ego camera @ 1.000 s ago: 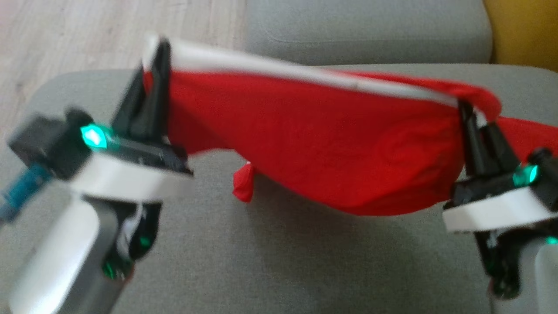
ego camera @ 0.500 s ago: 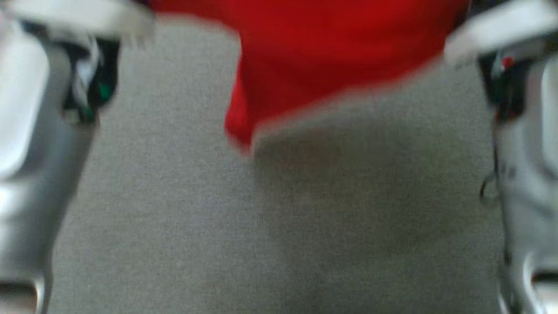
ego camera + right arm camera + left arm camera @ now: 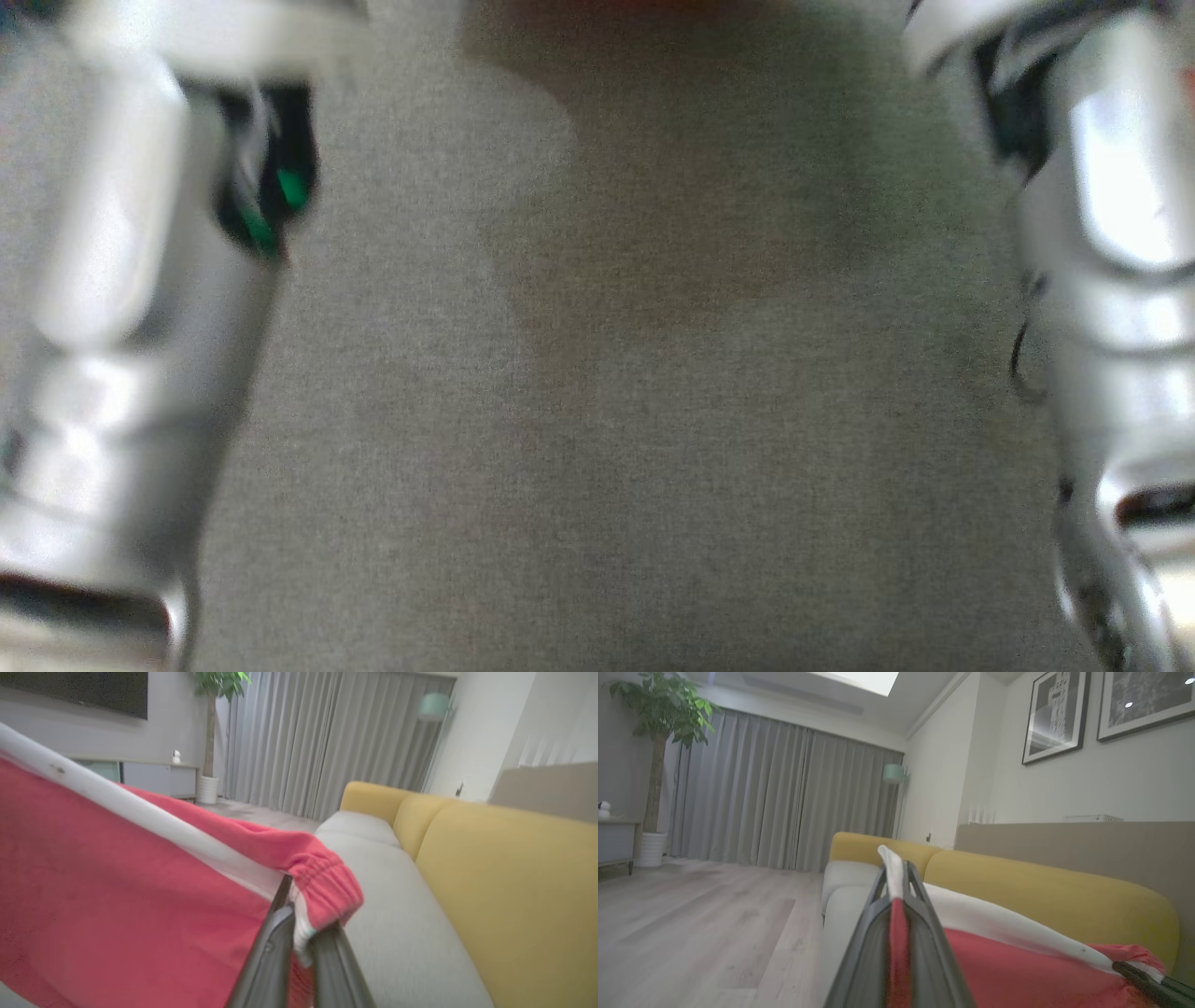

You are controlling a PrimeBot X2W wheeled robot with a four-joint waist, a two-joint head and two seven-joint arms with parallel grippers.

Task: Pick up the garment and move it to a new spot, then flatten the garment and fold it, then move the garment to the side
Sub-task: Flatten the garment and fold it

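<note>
No writing can be read: the two framed prints [image 3: 1057,716] on the wall are dark and too small to make out.

The head view is heavily blurred. Two pale, glossy forearms [image 3: 121,280] stand at its sides above the grey woven seat of the sofa [image 3: 597,448]. Both are cut off at the top edge, so the claws cannot be judged from there. A faint red smear at the top edge may be cloth, but it is too blurred to tell.

In the left wrist view, the left claw [image 3: 895,872] is pinched narrow on the garment [image 3: 1008,970]. A white band [image 3: 994,921] rises between its dark fingers, with red cloth below. The band runs taut to the lower right, where the tips of the other claw grip its far end at the frame corner.

In the right wrist view, the right claw [image 3: 303,914] is clamped on the same band. A gathered red cuff [image 3: 327,886] flops over one finger and hides its tip.

The garment hangs stretched between the two claws, above the sofa seat. It is soft, matte red fabric, and the smooth white band carries a small dark speck. Its lower edge is cut off in both wrist views.

The sofa has rounded yellow back cushions. Beyond it are pleated grey curtains [image 3: 784,802], a potted plant [image 3: 658,714] and a pale wood floor [image 3: 691,924].
</note>
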